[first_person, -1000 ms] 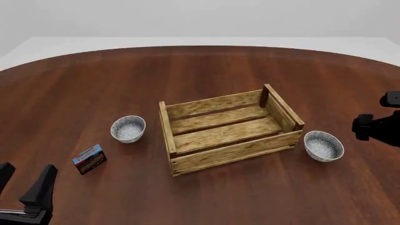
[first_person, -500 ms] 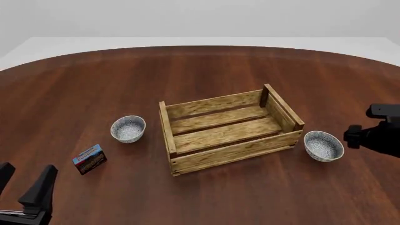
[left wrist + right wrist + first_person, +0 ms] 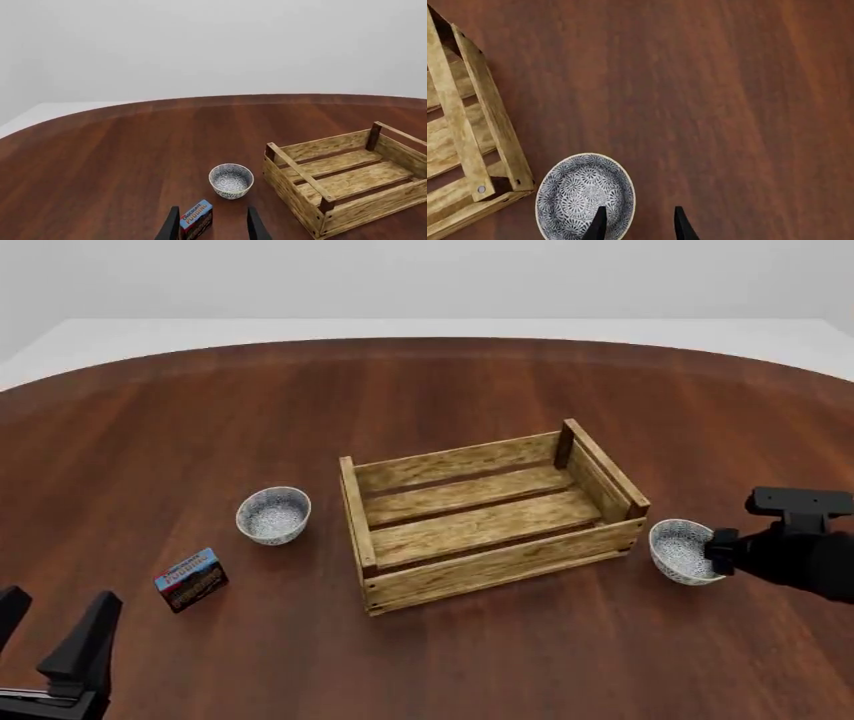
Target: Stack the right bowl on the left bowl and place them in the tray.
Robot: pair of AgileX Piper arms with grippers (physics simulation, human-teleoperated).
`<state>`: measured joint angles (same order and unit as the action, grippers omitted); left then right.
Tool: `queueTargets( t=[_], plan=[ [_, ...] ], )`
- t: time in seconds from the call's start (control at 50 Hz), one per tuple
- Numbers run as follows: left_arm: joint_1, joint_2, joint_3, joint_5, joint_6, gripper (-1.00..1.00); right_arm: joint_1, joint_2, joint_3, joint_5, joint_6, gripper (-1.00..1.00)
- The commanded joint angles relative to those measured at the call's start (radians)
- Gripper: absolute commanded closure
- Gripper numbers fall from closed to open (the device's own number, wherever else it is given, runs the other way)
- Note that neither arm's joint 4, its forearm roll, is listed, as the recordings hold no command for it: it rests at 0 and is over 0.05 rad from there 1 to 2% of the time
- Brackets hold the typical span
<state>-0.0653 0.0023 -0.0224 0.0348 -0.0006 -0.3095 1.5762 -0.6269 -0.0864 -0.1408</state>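
Two alike speckled bowls sit on the dark wooden tabletop, one on each side of the tray. The slatted tray lies near the middle, angled, with nothing inside. The right bowl rests just beside the tray's right end; the right claw hangs over it, spread apart and gripping nothing, one finger above the bowl's inside and the other outside the rim. The left bowl stands apart from the tray's left end. Near it lies a small blue-red box. The left claw is released, well back from both.
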Motion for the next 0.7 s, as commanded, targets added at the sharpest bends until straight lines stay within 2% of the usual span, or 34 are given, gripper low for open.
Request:
queueTargets(
  t=[0.02, 0.66, 0.68, 0.7],
  plan=[
    [-0.004, -0.001, 0.004, -0.001, 0.000, -1.00, 0.002, 0.086, 0.011, -0.072, 0.001, -1.00],
    [-0.003, 0.001, 0.018, -0.014, 0.001, -1.00, 0.016, 0.240, 0.021, -0.182, 0.037, -1.00],
    [-0.003, 0.001, 0.017, -0.014, 0.000, -1.00, 0.010, 0.226, 0.024, -0.184, 0.041, 1.00],
    [-0.003, 0.001, 0.018, -0.014, -0.001, -1.00, 0.014, 0.222, 0.027, -0.176, 0.023, 1.00]
  ],
)
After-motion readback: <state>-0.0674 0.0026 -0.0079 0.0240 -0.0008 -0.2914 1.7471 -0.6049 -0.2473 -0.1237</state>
